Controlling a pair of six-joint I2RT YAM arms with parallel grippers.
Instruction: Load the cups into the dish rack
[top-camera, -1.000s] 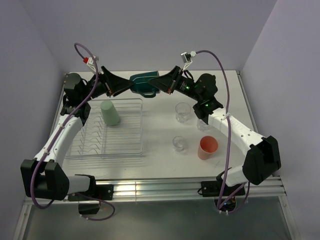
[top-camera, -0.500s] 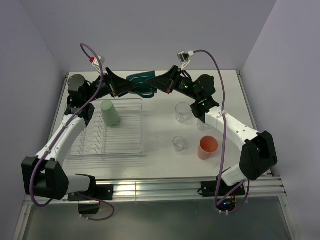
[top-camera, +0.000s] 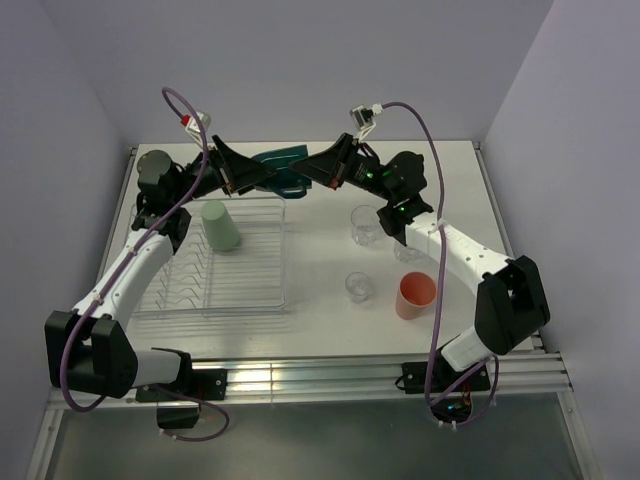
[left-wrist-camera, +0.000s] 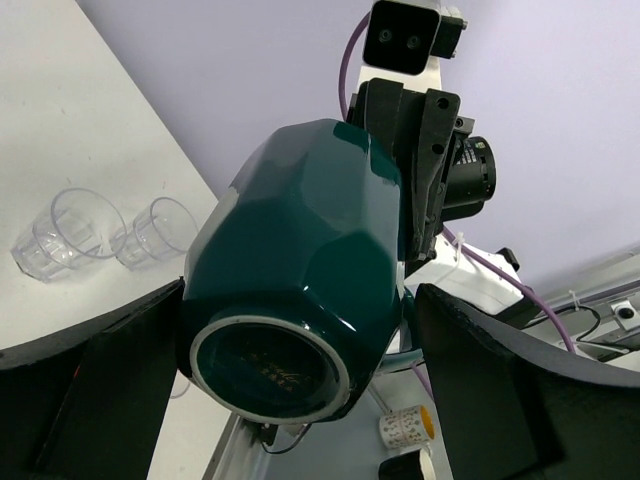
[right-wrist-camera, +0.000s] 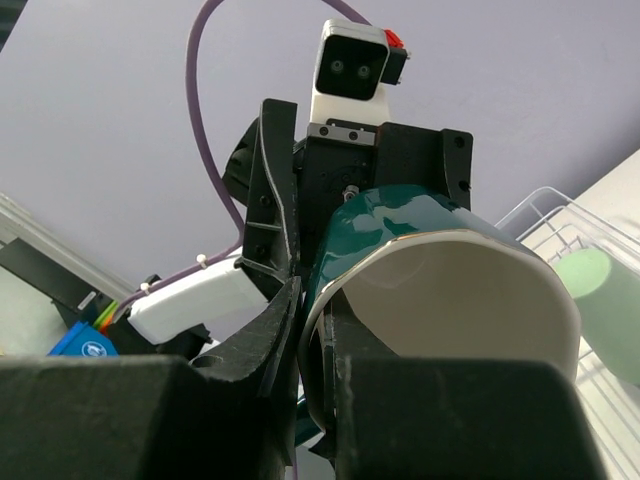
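The dark teal mug (top-camera: 283, 166) hangs in the air over the back edge of the dish rack (top-camera: 262, 290). My right gripper (top-camera: 312, 172) is shut on its rim, one finger outside and one against the cream inside (right-wrist-camera: 315, 330). The left gripper (top-camera: 258, 176) is open, its wide fingers either side of the mug's base (left-wrist-camera: 300, 290). A pale green tumbler (top-camera: 220, 226) stands upside down in the rack. To the right of the rack, two clear glasses (top-camera: 366, 225) (top-camera: 358, 287) and a salmon-pink tumbler (top-camera: 415, 295) stand on the table. A third glass (top-camera: 406, 251) is partly behind the right arm.
The lilac back wall is close behind both grippers. The right forearm (top-camera: 460, 255) stretches over the table's right side above the glasses. The rack's prong rows in front of the green tumbler hold nothing.
The right gripper has carried the mug slightly left. The left gripper has come slightly further in, its open fingers flanking the mug's base.
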